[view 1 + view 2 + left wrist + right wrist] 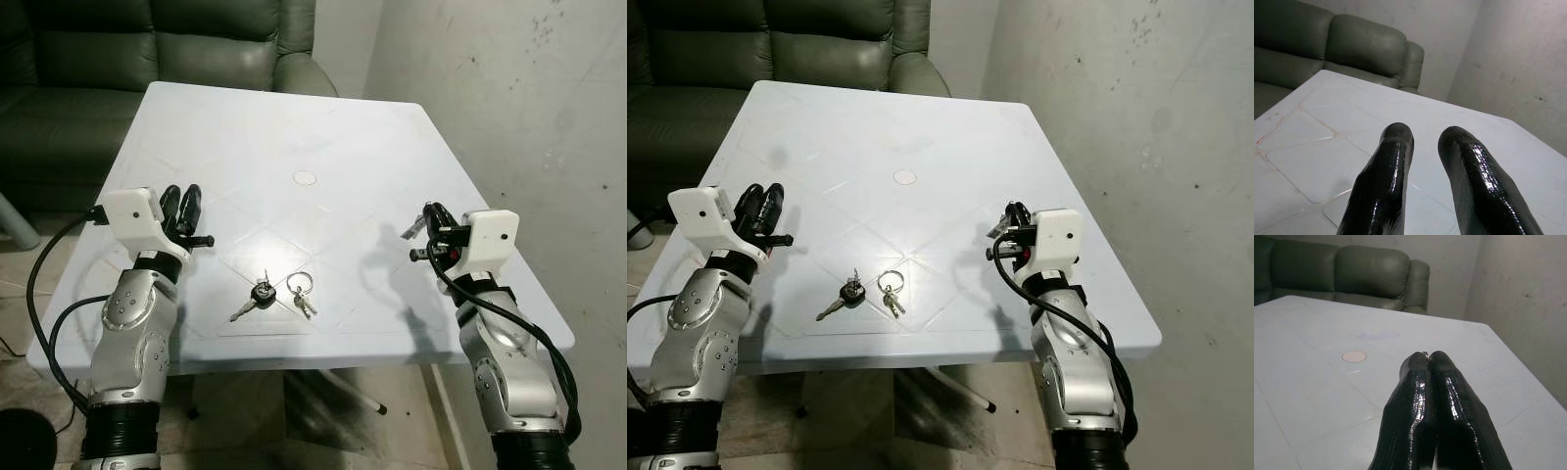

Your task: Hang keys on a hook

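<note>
Two key sets lie on the white plastic table (323,108), near its front edge, between the arms. From the left: the left gripper (182,205) hovers over the table's left part, its glossy black fingers (1382,181) a little apart and empty. A black-headed key (257,295) points its blade to the front left. Just beside it, a metal ring with small keys (302,290) trails toward the front. The right gripper (431,221) is pressed together on a silver key (411,229); the right wrist view shows only a thin metal edge at the tips.
</note>
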`<state>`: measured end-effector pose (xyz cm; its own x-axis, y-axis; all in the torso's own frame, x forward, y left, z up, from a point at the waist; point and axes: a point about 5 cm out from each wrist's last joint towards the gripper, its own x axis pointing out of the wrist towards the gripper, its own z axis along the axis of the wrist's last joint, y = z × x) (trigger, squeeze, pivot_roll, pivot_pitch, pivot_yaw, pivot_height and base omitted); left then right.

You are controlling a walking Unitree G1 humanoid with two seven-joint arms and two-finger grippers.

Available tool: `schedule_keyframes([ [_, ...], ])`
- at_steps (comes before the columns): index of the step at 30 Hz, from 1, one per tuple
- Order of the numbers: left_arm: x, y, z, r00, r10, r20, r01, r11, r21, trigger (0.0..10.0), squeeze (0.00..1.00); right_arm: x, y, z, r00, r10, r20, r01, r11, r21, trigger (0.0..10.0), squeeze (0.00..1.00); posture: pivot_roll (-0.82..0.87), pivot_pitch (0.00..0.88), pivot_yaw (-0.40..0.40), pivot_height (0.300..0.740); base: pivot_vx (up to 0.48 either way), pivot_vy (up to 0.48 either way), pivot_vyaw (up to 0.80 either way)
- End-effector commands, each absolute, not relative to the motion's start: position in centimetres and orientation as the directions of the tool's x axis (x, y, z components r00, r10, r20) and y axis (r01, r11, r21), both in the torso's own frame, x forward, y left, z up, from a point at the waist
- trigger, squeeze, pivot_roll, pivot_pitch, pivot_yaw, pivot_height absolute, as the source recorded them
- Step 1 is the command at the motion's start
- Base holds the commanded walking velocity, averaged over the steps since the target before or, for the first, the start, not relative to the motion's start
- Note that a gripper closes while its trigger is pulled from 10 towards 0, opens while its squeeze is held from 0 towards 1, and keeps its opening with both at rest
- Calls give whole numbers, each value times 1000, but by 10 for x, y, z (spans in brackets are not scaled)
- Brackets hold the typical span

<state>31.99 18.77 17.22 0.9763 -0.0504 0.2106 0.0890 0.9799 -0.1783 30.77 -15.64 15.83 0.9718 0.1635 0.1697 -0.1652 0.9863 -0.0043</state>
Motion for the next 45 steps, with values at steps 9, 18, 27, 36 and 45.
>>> schedule_keyframes([
  [9,322,186,170,980,-59,190,93,980,-174,10000,0,307,-157,156,971,176,162,-176,984,-14,10000,0,-20,0,-84,740,0,145,-642],
  [18,321,183,168,982,-56,180,92,976,-198,10000,0,307,-156,153,969,195,149,-194,981,-20,10000,0,-16,0,-91,740,0,140,-642],
  [27,322,181,167,983,-60,173,94,977,-192,10000,0,308,-155,154,968,207,145,-205,978,-24,10000,0,-19,0,-96,740,0,0,-641],
  [36,322,180,165,984,-61,167,93,977,-191,10000,0,308,-156,153,967,211,142,-209,978,-29,10000,0,-21,0,-101,740,0,0,-641],
  [45,323,177,165,983,-69,168,103,973,-205,10000,0,308,-156,153,967,214,138,-211,977,-32,10000,0,-22,0,-102,740,0,0,-642],
])
